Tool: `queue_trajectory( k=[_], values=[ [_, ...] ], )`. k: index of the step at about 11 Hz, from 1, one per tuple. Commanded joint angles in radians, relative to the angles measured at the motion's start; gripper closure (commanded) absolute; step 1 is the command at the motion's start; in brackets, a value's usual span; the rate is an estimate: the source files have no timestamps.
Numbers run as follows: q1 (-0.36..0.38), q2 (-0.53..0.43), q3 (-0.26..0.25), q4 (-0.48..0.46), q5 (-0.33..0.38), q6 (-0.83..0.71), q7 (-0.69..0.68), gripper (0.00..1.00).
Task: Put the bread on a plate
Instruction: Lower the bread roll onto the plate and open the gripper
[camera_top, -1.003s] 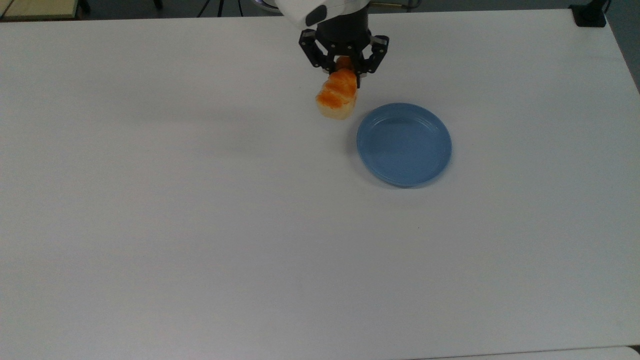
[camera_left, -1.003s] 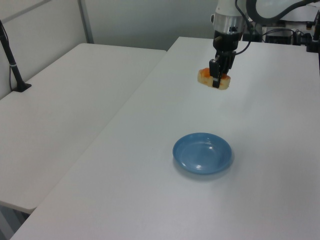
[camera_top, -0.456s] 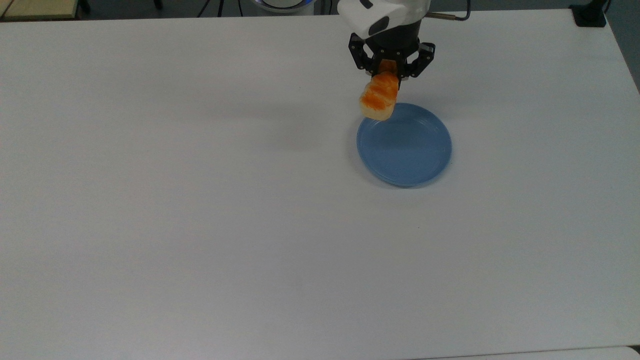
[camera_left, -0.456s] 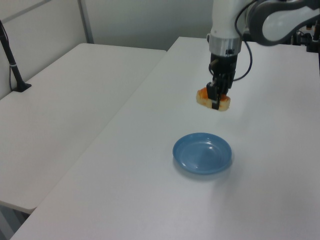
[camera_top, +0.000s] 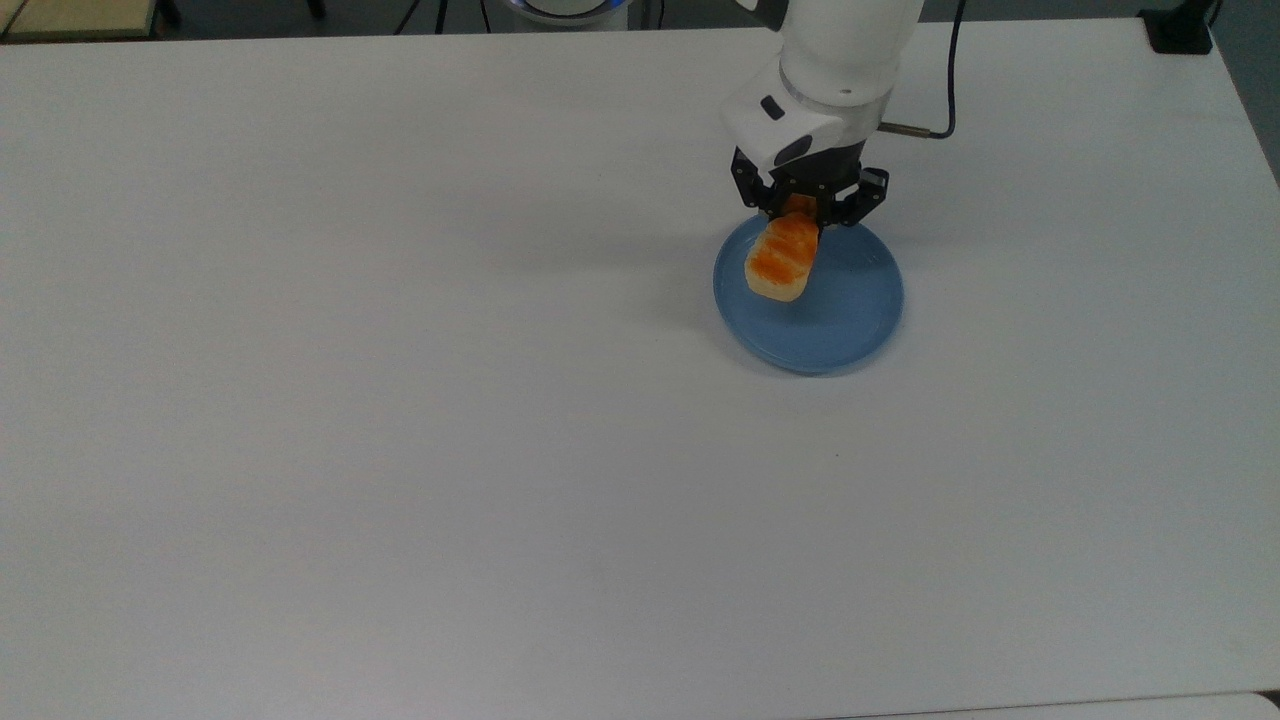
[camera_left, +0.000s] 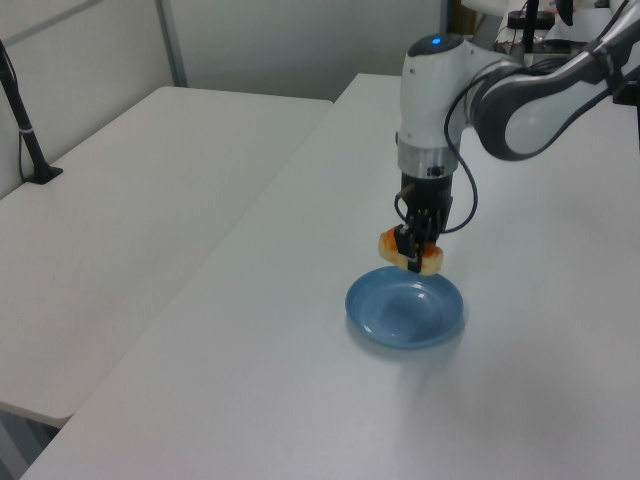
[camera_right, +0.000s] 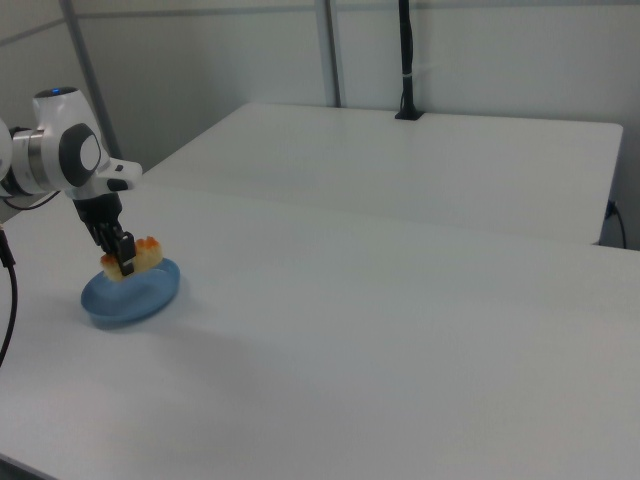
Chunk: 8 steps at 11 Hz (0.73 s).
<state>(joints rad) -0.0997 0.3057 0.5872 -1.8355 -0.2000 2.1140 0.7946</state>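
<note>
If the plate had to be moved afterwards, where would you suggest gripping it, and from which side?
Probably the plate's ridged rim on the top view's lower right, coming from above with one finger inside and one outside. It is shallow and too wide to span, and the bread and gripper crowd the upper left.

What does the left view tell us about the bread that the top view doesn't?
Left view: the bread hangs clear of the plate, with a gap under it, over the plate's far rim.
Top view: the bread's glossy orange segmented top, and that it overlaps the plate's upper-left part.
Both: the gripper is shut on the bread, nothing else on the white table.
</note>
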Motion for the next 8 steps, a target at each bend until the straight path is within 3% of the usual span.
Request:
queue_trajectory(
  k=[1,5,6,7,8],
  values=[
    [0.049,0.064,-0.004,0.025,-0.085,0.043,0.113,0.57],
    [0.067,0.113,-0.004,0.025,-0.147,0.077,0.186,0.56],
    [0.068,0.113,-0.004,0.025,-0.147,0.075,0.184,0.24],
    [0.068,0.113,-0.004,0.025,-0.147,0.075,0.186,0.05],
    [0.068,0.113,-0.004,0.025,-0.147,0.075,0.184,0.0]
  ],
)
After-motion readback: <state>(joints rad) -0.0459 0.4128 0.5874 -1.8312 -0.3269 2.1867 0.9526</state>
